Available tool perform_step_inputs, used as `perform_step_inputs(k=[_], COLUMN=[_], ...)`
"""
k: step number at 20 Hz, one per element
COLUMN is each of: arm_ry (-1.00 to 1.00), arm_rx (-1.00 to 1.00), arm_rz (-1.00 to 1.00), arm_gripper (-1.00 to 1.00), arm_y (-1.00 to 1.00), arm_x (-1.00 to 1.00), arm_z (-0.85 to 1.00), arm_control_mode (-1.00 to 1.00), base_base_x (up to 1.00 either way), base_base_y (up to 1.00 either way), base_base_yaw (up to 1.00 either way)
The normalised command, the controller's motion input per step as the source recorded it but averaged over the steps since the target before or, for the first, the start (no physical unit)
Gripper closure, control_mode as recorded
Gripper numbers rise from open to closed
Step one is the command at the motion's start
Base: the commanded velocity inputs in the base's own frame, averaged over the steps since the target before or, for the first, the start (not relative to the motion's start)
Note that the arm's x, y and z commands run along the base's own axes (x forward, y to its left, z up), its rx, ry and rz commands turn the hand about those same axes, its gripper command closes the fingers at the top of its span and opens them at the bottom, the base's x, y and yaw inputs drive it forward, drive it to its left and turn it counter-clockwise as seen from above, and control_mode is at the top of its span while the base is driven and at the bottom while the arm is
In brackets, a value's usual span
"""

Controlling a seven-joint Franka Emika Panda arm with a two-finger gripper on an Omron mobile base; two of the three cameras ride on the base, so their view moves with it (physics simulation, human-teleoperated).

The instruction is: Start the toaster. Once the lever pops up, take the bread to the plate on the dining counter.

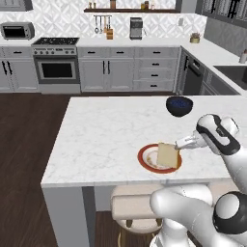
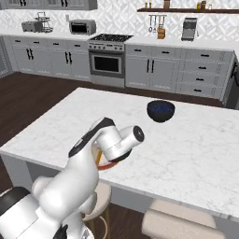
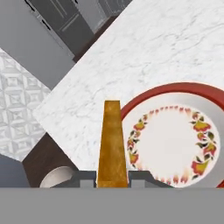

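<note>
Claw pinches the bread edge-on beside the plate.

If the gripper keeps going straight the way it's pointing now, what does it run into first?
Most likely the plate. The gripper, shut on the bread, points down at the dining counter beside the plate's red rim; the bread's far edge would probably touch first, though depth is unclear.
</note>
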Motion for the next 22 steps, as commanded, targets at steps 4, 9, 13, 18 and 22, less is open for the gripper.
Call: perform_step_inputs(k=[4, 9, 13, 18, 22], arm_ry=[0.0, 0.0, 0.0, -0.04, -0.11], arm_rx=[0.02, 0.0, -0.02, -0.05, -0.14], arm_rz=[0.04, 0.01, 0.0, 0.0, -0.04], arm_gripper=[1.0, 1.0, 1.0, -1.0, -1.0], arm_y=[0.1, 0.01, 0.08, 0.02, -0.02], arm_x=[0.38, 0.32, 0.16, 0.08, 0.0], arm_z=[-0.2, -0.29, -0.47, -0.23, 0.0], arm_control_mode=[-1.0, -1.0, -1.0, -1.0, -1.0], base_base_x=[0.0, 0.0, 0.0, 0.0, 0.0], base_base_y=[0.0, 0.0, 0.0, 0.0, 0.0], base_base_yaw=[0.0, 0.0, 0.0, 0.0, 0.0])
